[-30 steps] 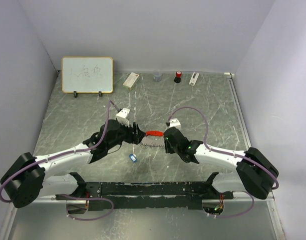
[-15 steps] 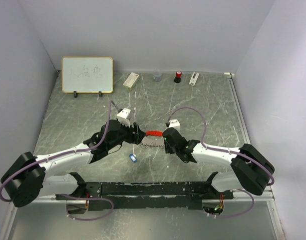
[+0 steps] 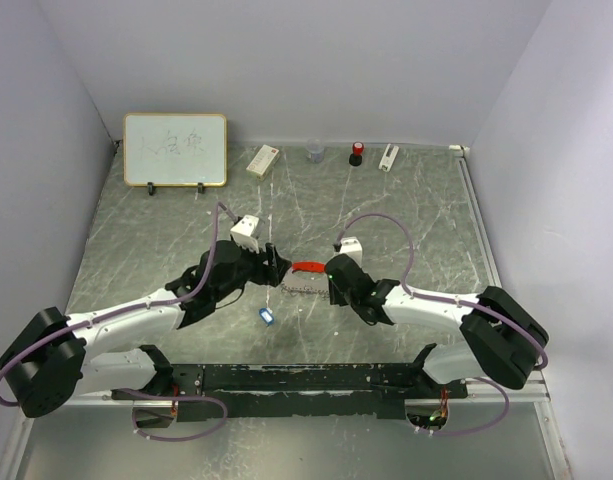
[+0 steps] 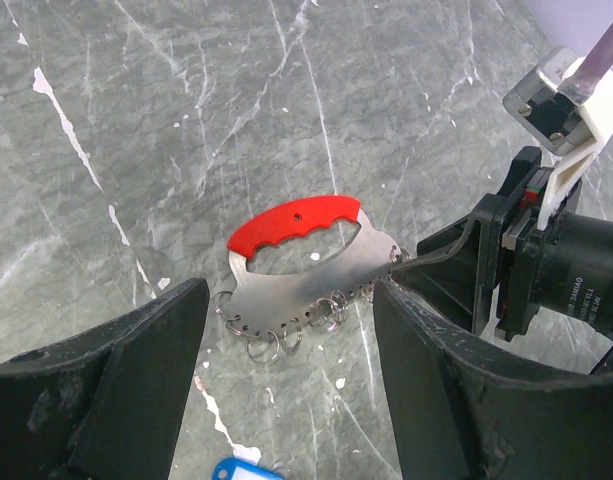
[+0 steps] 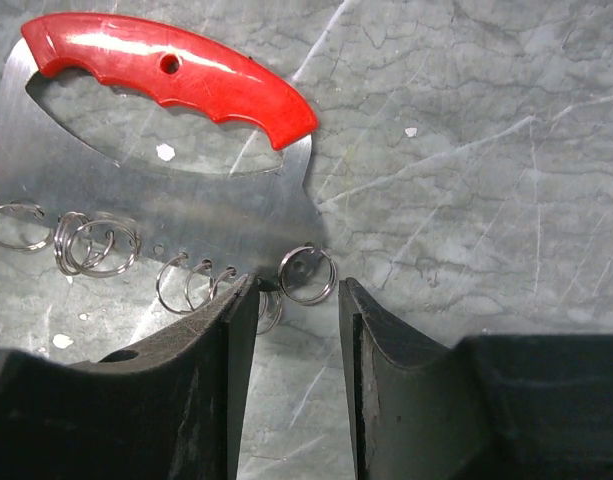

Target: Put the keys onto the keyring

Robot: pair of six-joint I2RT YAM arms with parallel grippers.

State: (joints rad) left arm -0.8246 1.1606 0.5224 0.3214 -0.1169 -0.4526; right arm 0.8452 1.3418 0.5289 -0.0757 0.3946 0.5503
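The keyring (image 3: 304,280) lies flat mid-table: a steel plate with a red grip (image 5: 166,70) and several small split rings (image 4: 276,340) along its lower edge. My left gripper (image 3: 274,264) stands wide open, its fingers well above the table, holding nothing. From the other side, my right gripper (image 3: 329,281) is open a finger's width (image 5: 296,300). Its left fingertip (image 5: 241,295) touches the plate's corner, and one ring (image 5: 308,273) lies just beyond the gap. A blue key (image 3: 266,316) lies on the table in front of the left fingers (image 4: 238,470).
A small whiteboard (image 3: 175,149) stands at the back left. Along the back edge are a white box (image 3: 262,160), a small cup (image 3: 315,153), a red-and-black item (image 3: 356,153) and a white stick (image 3: 389,157). The right arm's wrist (image 4: 556,250) sits close beside the left gripper.
The right gripper's jaws have widened a little and its arm has drawn slightly inward. The left arm and the keyring have barely moved.
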